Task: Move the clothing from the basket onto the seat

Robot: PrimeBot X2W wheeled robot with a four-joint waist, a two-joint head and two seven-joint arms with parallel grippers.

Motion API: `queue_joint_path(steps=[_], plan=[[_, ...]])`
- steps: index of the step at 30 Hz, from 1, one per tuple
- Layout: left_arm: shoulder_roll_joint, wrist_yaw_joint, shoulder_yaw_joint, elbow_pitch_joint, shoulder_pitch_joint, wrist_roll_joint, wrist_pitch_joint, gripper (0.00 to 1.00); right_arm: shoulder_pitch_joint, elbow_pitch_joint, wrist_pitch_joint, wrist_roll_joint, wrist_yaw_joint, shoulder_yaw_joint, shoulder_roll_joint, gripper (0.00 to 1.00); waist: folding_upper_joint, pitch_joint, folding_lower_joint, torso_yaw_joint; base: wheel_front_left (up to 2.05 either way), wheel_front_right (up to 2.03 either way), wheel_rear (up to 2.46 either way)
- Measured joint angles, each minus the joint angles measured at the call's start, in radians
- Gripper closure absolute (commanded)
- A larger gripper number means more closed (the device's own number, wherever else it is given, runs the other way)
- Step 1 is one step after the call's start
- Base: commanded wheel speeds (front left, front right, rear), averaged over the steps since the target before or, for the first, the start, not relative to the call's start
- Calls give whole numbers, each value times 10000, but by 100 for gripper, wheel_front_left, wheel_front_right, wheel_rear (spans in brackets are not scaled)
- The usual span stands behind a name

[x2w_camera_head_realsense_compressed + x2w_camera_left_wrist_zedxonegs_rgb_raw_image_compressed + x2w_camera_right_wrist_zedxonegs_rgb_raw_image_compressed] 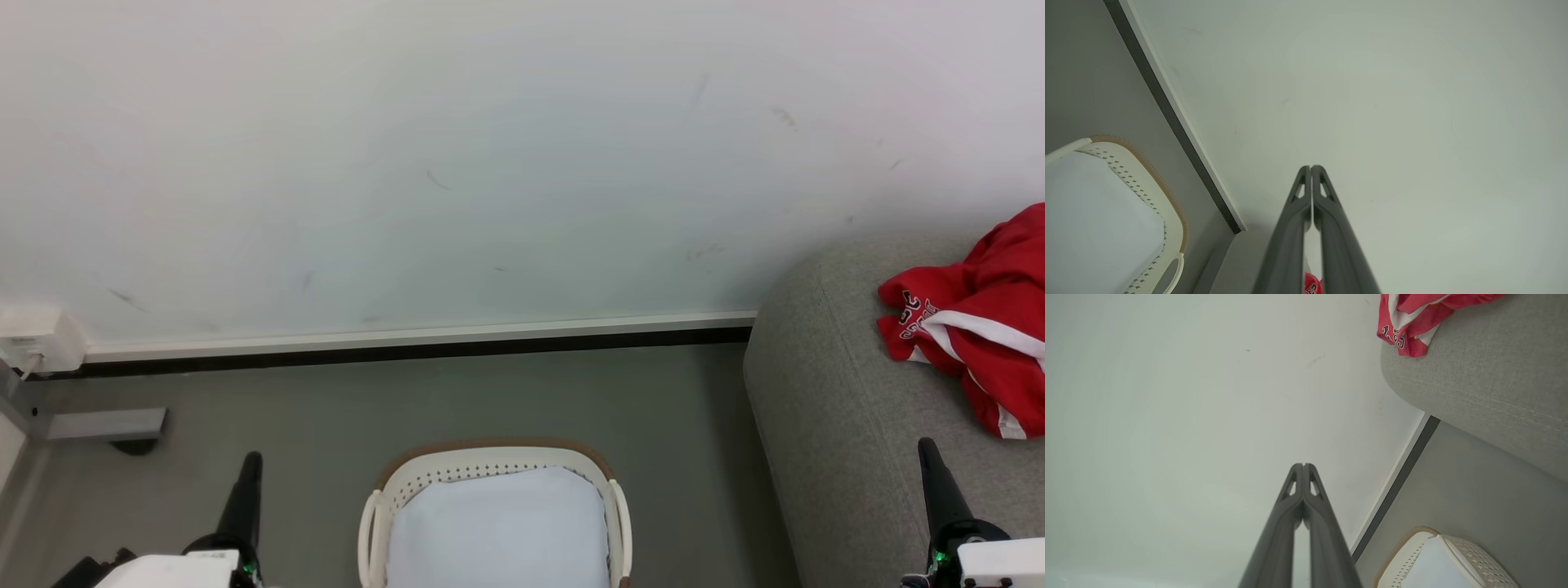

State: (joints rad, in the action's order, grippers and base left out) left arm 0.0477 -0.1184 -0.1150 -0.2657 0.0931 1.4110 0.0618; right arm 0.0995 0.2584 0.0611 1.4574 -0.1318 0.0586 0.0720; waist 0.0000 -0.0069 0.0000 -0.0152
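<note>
The red clothing is lying in a crumpled heap on top of the grey seat, off to the robot's right, with its white stripe and lettering facing up. In the right wrist view one fold is reaching the seat's rounded edge. I cannot tell whether it is hanging over.

The basket is sitting on the floor directly in front of the robot, near the seat but apart from it. It is showing nothing inside but its pale lining.

The left tool is hanging low on the robot's left with its two dark fingers pressed together at the tips, gripping nothing. A speck of red is peeking through the gap lower down between them, and I am reading that as the garment far behind on the seat, not something caught. The right tool is sitting low on the robot's right, beside the seat's front, fingers likewise closed on nothing and pointing towards the wall.

To my eye the transfer is looking finished, and the robot is sitting in a resting pose. Any next move is calling for little: perhaps a glance that the fold near the edge is not slipping, and otherwise keeping both arms parked clear of the basket.
</note>
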Motion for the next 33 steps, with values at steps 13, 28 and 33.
queue_joint_path(steps=[13, 28, 33], plan=[[0, -54, 6, 102, 44, 999, 265, 100, 7, -48, 251, 767, 0, 251, -90, 100, 0, 47, 0, 71, 0, 0, 0], [0, -92, 4, 190, 111, 1944, 520, 100, 17, -109, 523, 1565, 0, 529, -198, 100, 0, 100, 0, 153, 0, 0, 0], [0, -102, 6, 190, 113, 1944, 522, 100, 19, -113, 523, 1572, 0, 535, -201, 100, 0, 100, 0, 153, 0, 0, 0]])
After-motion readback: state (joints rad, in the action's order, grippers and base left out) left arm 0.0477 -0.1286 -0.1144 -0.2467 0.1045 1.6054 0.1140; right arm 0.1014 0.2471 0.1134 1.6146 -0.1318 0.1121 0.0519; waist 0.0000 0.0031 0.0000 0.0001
